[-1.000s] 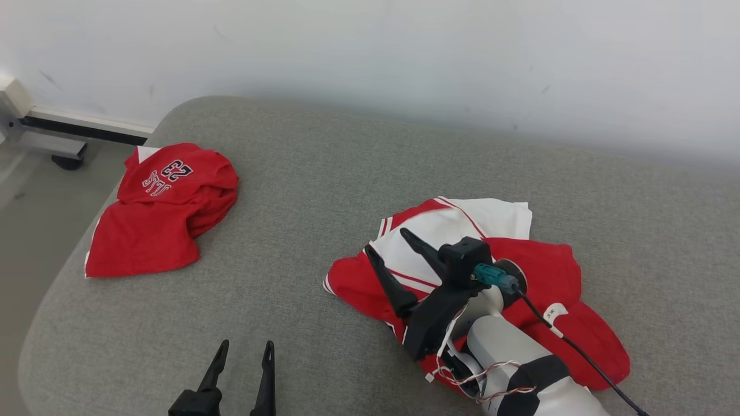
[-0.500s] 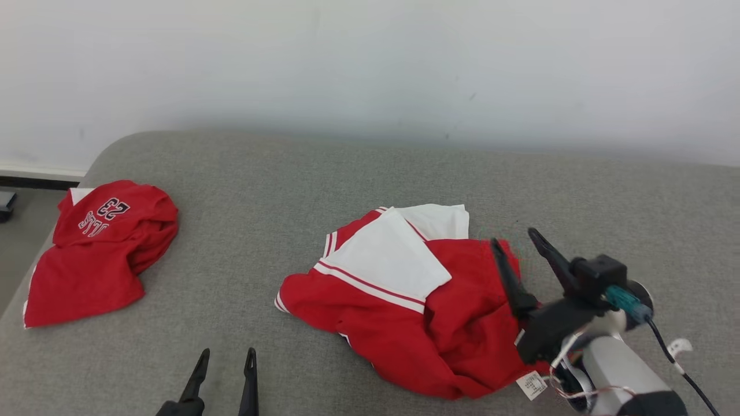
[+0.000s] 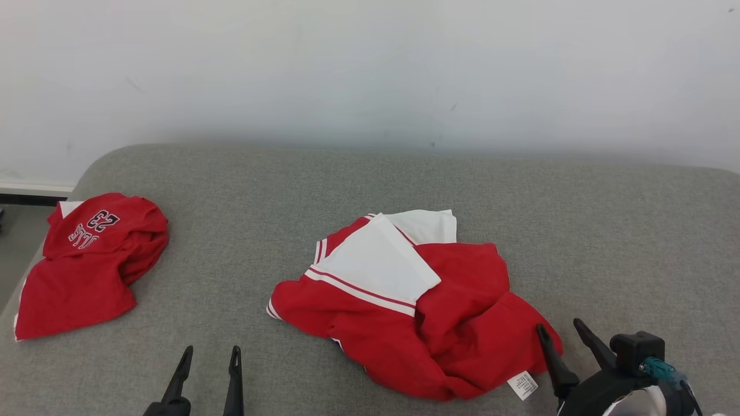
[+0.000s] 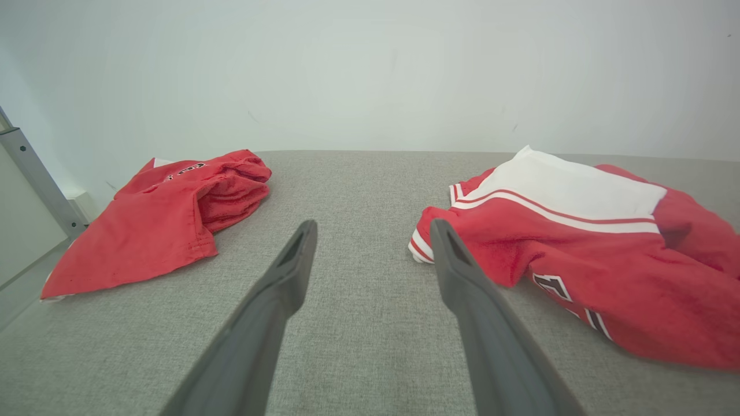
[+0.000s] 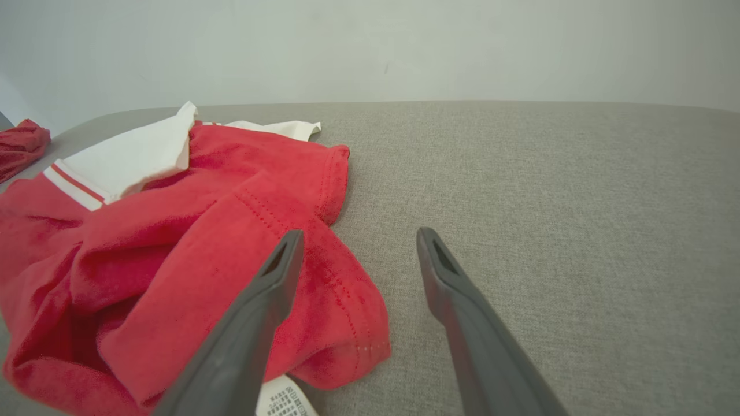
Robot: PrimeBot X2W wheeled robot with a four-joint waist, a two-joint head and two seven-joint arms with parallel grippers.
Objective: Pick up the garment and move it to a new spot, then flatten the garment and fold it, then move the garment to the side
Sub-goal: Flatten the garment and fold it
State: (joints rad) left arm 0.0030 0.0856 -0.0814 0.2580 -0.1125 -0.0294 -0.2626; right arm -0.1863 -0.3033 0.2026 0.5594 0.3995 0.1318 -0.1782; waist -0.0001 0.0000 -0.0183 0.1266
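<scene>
In the head view, the garment [image 3: 404,300], a red and white jersey, is seen crumpled in a heap near the middle of the grey upholstered surface [image 3: 607,231], somewhat toward its near edge; a white panel is folded over the red cloth, and a care label [image 3: 522,385] is turned out at the heap's near right end. A second red jersey [image 3: 87,266], printed with a number, is bunched by the left edge. The left gripper [image 3: 211,349] is held by the near edge, well apart from both jerseys, its fingers spread with nothing between them; the right gripper [image 3: 559,325] is set just beside the heap's right hem, fingers likewise parted and empty, presumably so that the hem can be taken.

In the left wrist view, the left gripper's fingers are seen parted above bare upholstery, aimed at the gap between the two jerseys; the garment's striped sleeve edge lies just beside the right-hand finger, and no contact can be made out.

In the right wrist view, one finger is laid across the red hem in the picture and the other is seen over bare upholstery; whether cloth is touched cannot be told. The garment is judged not yet flattened; a hold on hem and sleeve is likely called for.
</scene>
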